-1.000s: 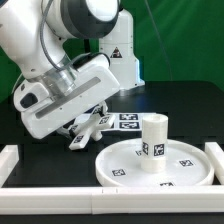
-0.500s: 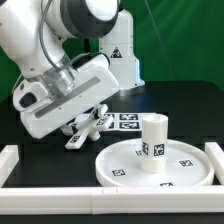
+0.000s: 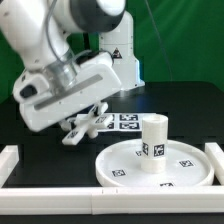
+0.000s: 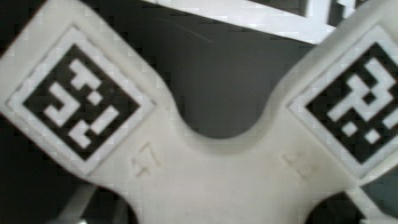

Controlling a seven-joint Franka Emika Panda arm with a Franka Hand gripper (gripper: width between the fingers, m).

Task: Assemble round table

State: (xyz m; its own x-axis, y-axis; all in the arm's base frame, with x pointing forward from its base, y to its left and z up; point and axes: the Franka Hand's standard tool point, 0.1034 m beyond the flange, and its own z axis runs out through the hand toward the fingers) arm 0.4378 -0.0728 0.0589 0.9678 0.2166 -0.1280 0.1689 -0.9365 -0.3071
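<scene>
The large rimmed round disc (image 3: 125, 165) lies flat at the front of the exterior view's right. The short thick cylindrical leg (image 3: 152, 135) stands upright on its middle. My gripper (image 3: 88, 118) is to the exterior view's left of the disc, shut on a white lobed part (image 3: 80, 131) with square tags, and holds it tilted just above the black table. In the wrist view this part (image 4: 205, 165) fills the picture, with two tagged lobes spreading away. My fingers show in part at the bottom corners there.
The marker board (image 3: 127, 121) lies behind the disc, beside the held part. A white tagged stand (image 3: 118, 50) rises at the back. A white rail runs along the front (image 3: 60, 192), with ends at the left (image 3: 8, 160) and right (image 3: 213, 152).
My arm has risen a little, and the lobed part has lifted with it. The disc and leg have not moved.
</scene>
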